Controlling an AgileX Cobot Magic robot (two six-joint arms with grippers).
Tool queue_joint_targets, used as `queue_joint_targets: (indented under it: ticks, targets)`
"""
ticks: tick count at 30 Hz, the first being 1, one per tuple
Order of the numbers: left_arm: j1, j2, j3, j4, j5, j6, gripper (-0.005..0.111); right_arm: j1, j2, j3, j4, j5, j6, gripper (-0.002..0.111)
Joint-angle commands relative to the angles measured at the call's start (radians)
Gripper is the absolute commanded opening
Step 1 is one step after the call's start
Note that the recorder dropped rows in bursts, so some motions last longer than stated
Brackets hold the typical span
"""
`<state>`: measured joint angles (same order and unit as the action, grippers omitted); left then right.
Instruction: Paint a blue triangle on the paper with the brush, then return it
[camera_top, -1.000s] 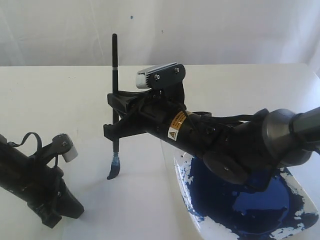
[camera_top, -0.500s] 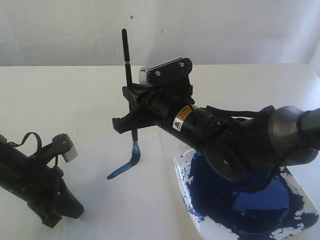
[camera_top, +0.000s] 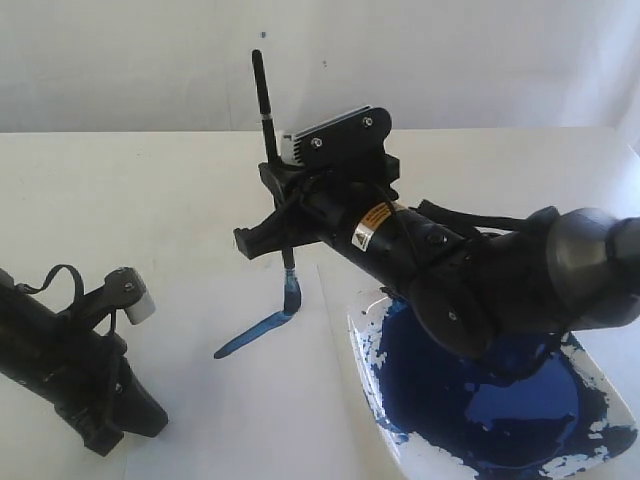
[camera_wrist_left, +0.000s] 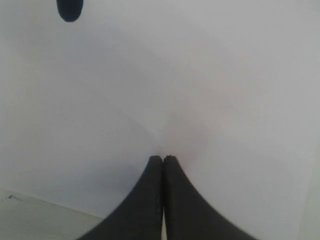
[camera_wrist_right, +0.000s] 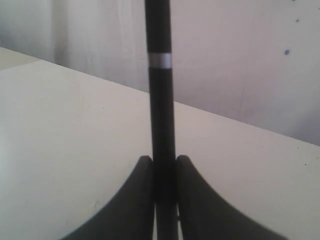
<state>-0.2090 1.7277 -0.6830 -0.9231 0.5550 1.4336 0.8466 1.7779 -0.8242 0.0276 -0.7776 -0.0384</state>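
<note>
Tray (camera_top: 612, 398), holding a dark blue pool (camera_top: 480, 405), sits at the near right of the table (camera_top: 110, 190). It lies partly under the right arm and just beside the right edge of the paper (camera_top: 250, 420). The left arm lies at the near left, and the left gripper (camera_wrist_left: 163, 157) is clenched with nothing between its fingers, tips low over the white sheet. It is well apart from the brush (camera_top: 265, 100), and nothing stands between them.

The paper's edges are faint; only the right one reads clearly, running along the tray. Bare table lies open to the left and toward the far wall.

The right gripper (camera_top: 262, 240) grasps the brush by the lower part of its black handle, fingers (camera_wrist_right: 142, 190) pressed on both sides. The brush stands nearly upright, its long axis leaning a little, with the handle end up toward the wall and the blue-stained bristles down on the paper. The tip rests at the upper right end of a slanted blue stroke (camera_top: 250, 337), which falls away to the lower left. No other side of a triangle shows.
</note>
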Motion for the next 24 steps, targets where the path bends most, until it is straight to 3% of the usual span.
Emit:
queue_joint_targets:
  ticks: [1, 5, 8, 12, 14, 24]
  targets:
    - [-0.002, -0.006, 0.006, 0.006, 0.022, -0.002, 0.000, -0.001, -0.046, -0.003, 0.010, 0.014, -0.018, 0.000]
    - [-0.002, -0.006, 0.006, 0.006, 0.022, -0.002, 0.000, 0.030, -0.149, -0.003, 0.007, 0.158, -0.007, 0.000]
    - [-0.002, -0.006, 0.006, 0.006, 0.022, -0.002, 0.000, 0.124, -0.208, -0.003, 0.116, 0.185, -0.053, 0.000]
    - [-0.002, -0.006, 0.006, 0.006, 0.022, -0.002, 0.000, 0.333, -0.158, -0.003, 0.692, -0.051, -0.467, 0.000]
    - [-0.002, -0.006, 0.006, 0.006, 0.022, -0.002, 0.000, 0.402, -0.125, -0.003, 0.837, -0.185, -0.497, 0.000]
    - [-0.002, -0.006, 0.006, 0.006, 0.022, -0.002, 0.000, 0.469, -0.003, -0.075, 0.895, -0.253, -0.460, 0.000]
